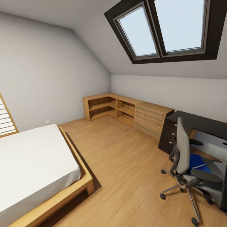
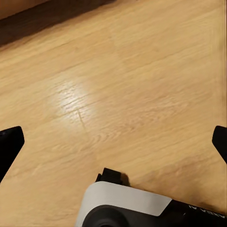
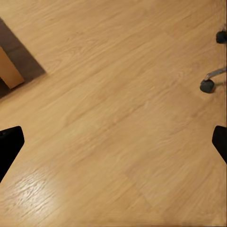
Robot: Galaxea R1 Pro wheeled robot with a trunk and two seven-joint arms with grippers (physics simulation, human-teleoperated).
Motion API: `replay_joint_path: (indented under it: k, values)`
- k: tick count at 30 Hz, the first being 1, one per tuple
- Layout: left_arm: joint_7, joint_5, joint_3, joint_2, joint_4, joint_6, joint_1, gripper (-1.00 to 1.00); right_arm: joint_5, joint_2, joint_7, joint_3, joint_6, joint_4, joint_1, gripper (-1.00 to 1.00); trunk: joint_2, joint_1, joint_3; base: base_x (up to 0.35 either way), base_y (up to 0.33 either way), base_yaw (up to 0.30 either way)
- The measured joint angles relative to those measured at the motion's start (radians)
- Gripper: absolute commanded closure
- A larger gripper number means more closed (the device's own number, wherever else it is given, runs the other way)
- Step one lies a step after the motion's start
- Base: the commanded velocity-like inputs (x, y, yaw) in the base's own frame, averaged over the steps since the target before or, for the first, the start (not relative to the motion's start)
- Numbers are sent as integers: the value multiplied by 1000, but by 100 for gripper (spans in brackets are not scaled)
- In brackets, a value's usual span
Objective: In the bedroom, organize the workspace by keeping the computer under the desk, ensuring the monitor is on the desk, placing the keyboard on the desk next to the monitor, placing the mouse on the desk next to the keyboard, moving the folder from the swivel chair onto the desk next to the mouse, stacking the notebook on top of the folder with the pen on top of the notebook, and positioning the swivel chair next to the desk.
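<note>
The desk with its glossy black top and black drawer unit stands at the right of the head view. The grey swivel chair stands in front of it, turned away from me, on its chrome star base. The blue folder lies on the chair's seat. My left gripper hangs open over bare wooden floor. My right gripper is open too, above the floor near two chair casters. The monitor, keyboard, mouse, notebook and pen are out of view.
A bed with a white mattress and wooden frame fills the left; its leg appears in the right wrist view. Low wooden shelves and a drawer chest line the far wall. Wooden floor lies between bed and chair.
</note>
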Motion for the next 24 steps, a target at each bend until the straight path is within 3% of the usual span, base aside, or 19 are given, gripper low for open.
replay_joint_path:
  k: [24]
  values:
    - [0, 0, 0, 0, 0, -1, 0, -100, 2, 3, 0, 0, -2, 2, 0, -100, 0, 0, 0, 5, 19, -300]
